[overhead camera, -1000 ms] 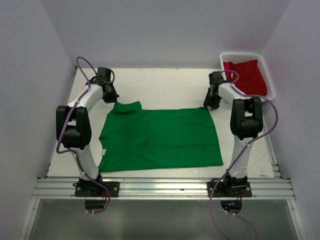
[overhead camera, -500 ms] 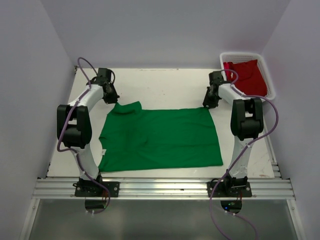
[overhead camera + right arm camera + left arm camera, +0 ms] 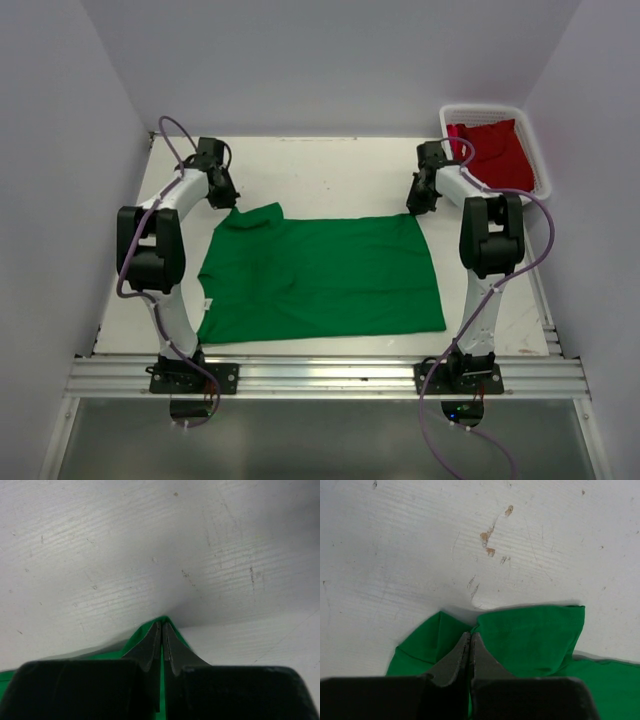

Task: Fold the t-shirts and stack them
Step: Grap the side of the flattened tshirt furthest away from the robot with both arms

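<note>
You are at the start of the first fold; the green t-shirt [image 3: 320, 280] lies flat and wide on the bench [image 3: 320, 165], and its far edge runs from one tool to the other; the rest of it spreads from the tools back toward the arm bases. Your left tool [image 3: 470, 636] is pinched tight, its two tips pressed together on a bunched bit of green cloth at the far left corner, where the sleeve is tucked over; green shows on both sides of the tips, and bare bench lies just past them. Your right tool [image 3: 162, 625] is pinched tight too, on the far right corner of the same shirt; the cloth comes up to a little point right at its tips, so I think it has a hold of it. The red t-shirt [image 3: 497, 150] sits in the white basket [image 3: 480, 108], off to the outer side of the right tool and a little past it, well apart from the green one; no tool touches it. The next move, I think, is to lift both corners together and bring them toward you, over the shirt, onto the near edge; keep both tools level and at the same speed, or the cloth may twist; lift gently, so the thin pinch does not slip off.
</note>
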Controlling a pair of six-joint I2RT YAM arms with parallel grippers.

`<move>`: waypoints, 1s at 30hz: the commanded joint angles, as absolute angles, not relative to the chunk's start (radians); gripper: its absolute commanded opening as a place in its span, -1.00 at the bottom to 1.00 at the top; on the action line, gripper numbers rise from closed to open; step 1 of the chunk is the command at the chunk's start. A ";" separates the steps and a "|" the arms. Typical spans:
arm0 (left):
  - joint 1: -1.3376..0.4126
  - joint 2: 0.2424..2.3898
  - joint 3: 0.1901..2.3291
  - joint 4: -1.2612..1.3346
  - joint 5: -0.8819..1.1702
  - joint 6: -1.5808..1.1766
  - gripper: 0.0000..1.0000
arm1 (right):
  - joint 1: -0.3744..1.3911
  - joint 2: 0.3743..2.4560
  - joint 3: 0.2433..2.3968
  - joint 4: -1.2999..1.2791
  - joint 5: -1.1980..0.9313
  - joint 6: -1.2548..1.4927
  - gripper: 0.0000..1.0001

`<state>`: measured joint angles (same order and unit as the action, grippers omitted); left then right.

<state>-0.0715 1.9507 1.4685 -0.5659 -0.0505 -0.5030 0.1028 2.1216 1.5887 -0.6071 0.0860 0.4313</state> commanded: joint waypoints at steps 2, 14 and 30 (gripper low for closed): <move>-0.060 1.916 1.517 -0.526 -0.032 -0.468 -1.00 | 0.101 2.071 1.594 -0.606 0.109 0.419 -1.00; -0.060 1.778 1.525 -0.545 -0.022 -0.454 -1.00 | 0.100 1.853 1.485 -0.589 0.140 0.422 -1.00; -0.061 1.416 1.235 -0.673 -0.005 -0.433 -1.00 | 0.100 1.626 1.286 -0.698 0.183 0.428 -1.00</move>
